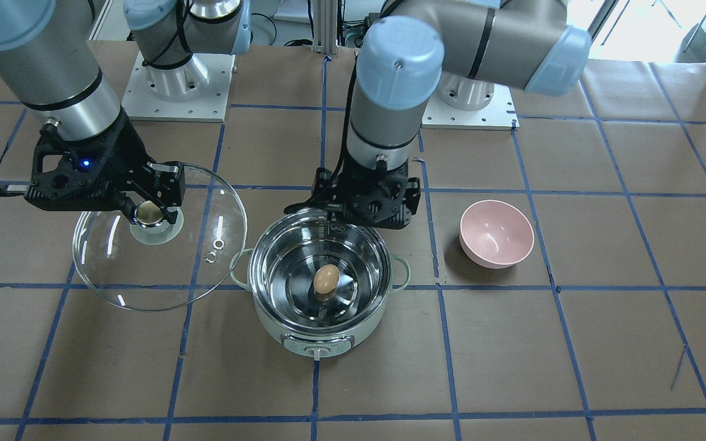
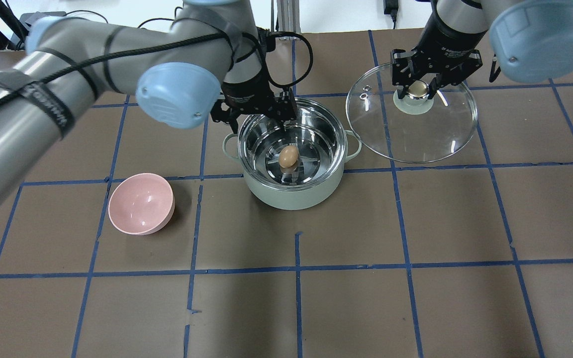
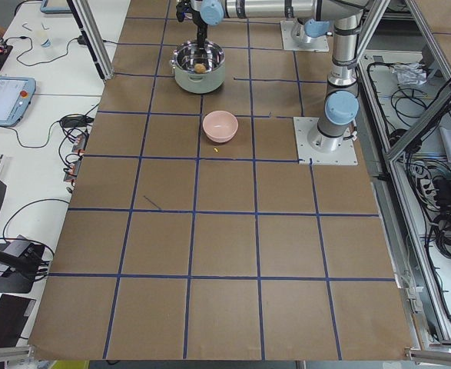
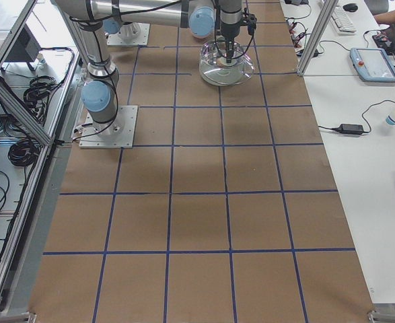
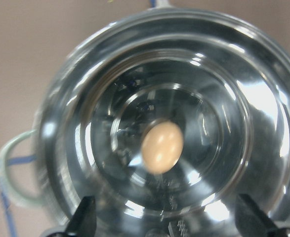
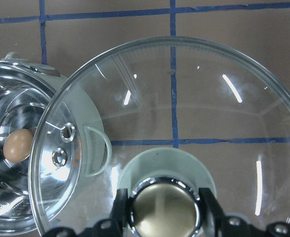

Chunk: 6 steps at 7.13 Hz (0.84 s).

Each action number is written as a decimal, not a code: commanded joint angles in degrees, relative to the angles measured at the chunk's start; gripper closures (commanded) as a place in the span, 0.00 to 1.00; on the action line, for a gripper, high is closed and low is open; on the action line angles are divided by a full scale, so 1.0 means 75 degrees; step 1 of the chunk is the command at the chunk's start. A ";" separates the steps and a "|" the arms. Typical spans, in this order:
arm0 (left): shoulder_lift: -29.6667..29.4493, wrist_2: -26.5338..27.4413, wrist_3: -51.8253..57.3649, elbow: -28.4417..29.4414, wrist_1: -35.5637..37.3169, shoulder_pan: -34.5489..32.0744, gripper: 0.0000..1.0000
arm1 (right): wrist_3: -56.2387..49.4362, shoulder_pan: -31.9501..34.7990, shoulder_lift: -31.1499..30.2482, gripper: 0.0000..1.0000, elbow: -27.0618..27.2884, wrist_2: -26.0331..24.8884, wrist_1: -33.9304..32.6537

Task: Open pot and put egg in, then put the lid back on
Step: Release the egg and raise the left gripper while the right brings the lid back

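The mint-green pot [image 2: 291, 196] stands uncovered at mid-table, also in the front view [image 1: 319, 331]. The tan egg [image 2: 288, 156] lies on its steel bottom, also in the front view [image 1: 326, 279] and the left wrist view [image 5: 162, 147]. My left gripper [image 2: 259, 119] is open and empty over the pot's robot-side rim, with its fingertips [image 5: 85, 217] wide apart. My right gripper [image 2: 418, 89] is shut on the beige knob [image 6: 164, 210] of the glass lid [image 2: 416, 129]. It holds the lid beside the pot, and the lid's edge overlaps a pot handle [image 6: 98, 150].
A pink bowl [image 2: 141, 203] sits on the brown table on the pot's left in the overhead view, and on its right in the front view [image 1: 496, 233]. Both arm bases stand at the table's robot side. Blue tape lines cross the table.
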 commanded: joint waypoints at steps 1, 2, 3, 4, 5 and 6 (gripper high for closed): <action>0.1343 -0.0169 0.0390 0.0015 -0.1344 0.0739 0.00 | 0.0696 0.0557 0.0089 0.74 -0.0001 -0.0035 -0.0117; 0.1732 -0.0145 0.0727 -0.0019 -0.1711 0.1195 0.00 | 0.1129 0.0920 0.0275 0.75 -0.0001 -0.0047 -0.0211; 0.1898 0.0006 0.1102 -0.0066 -0.1750 0.1420 0.00 | 0.1644 0.1399 0.0532 0.75 -0.0001 -0.0036 -0.0826; 0.1888 0.0657 0.1233 -0.0241 -0.1762 0.1527 0.00 | 0.2287 0.1879 0.0882 0.75 -0.0012 -0.0047 -0.1424; 0.1888 0.0837 0.1327 -0.0242 -0.1715 0.1528 0.00 | 0.2966 0.2290 0.1211 0.75 -0.0047 -0.0059 -0.1883; 0.1912 0.0885 0.1328 -0.0254 -0.1738 0.1528 0.00 | 0.3182 0.2468 0.1376 0.75 -0.0059 -0.0071 -0.2119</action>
